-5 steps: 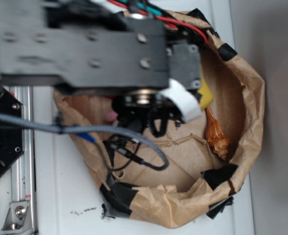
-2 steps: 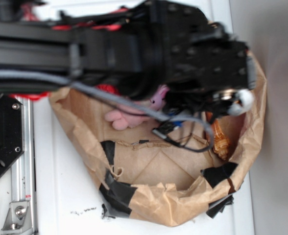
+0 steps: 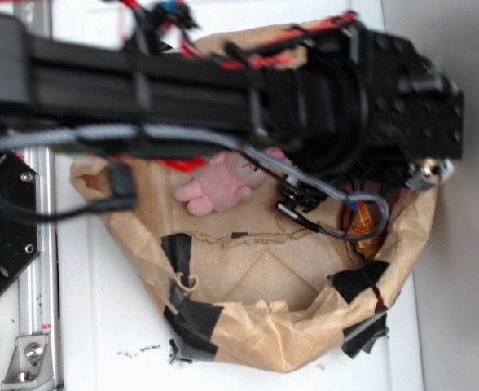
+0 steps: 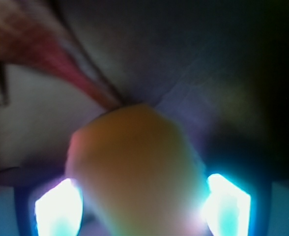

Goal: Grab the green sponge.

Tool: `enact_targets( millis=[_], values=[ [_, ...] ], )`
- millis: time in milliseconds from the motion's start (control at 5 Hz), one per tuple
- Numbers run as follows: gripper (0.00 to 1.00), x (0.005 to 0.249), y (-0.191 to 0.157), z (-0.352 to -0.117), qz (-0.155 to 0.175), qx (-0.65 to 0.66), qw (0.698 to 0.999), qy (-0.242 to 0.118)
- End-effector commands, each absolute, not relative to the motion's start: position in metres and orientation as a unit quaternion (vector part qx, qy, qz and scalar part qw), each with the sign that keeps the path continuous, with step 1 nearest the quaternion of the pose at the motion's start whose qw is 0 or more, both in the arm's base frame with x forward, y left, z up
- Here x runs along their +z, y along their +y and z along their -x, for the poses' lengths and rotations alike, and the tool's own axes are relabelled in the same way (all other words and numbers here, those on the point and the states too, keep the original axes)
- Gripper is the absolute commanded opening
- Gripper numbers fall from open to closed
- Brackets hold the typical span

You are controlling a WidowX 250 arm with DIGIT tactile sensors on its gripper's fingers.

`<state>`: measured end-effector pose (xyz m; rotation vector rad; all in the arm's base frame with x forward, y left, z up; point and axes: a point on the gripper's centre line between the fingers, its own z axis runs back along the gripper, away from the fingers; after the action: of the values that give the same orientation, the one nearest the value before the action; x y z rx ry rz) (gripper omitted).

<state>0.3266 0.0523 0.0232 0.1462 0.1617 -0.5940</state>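
In the wrist view the green sponge [image 4: 134,167], a blurred yellowish rounded block, fills the space between my gripper's [image 4: 142,206] two glowing fingertips [image 4: 58,209]. The jaws stand wide on either side of it, and glare hides whether they touch it. In the exterior view the black arm [image 3: 370,90] reaches across to the right side of the brown paper bag [image 3: 288,334] and covers both the sponge and the gripper fingers.
A pink plush bunny [image 3: 219,183] lies in the bag's middle. A brown spiral seashell [image 3: 366,224] sits at the right wall under the arm's cables. The seashell's reddish tapered end shows behind the sponge. Black tape patches [image 3: 191,314] mark the bag's rim. A metal rail [image 3: 36,269] runs along the left.
The arm has swung from the bag's left to its right side, uncovering the bunny. The sponge, visible a second ago at the right wall, is now under the arm.
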Motion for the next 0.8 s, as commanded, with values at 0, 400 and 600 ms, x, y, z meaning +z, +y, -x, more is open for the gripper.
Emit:
enact_targets(
  millis=[0,400,600],
  values=[
    [0.00,0.028,0.047,-0.325,-0.067,-0.266,0.959,0.073],
    [0.00,0.095,0.023,-0.299,-0.029,-0.290,0.956,0.002],
    [0.00,0.144,0.017,-0.287,-0.052,-0.277,0.959,-0.040]
  ],
)
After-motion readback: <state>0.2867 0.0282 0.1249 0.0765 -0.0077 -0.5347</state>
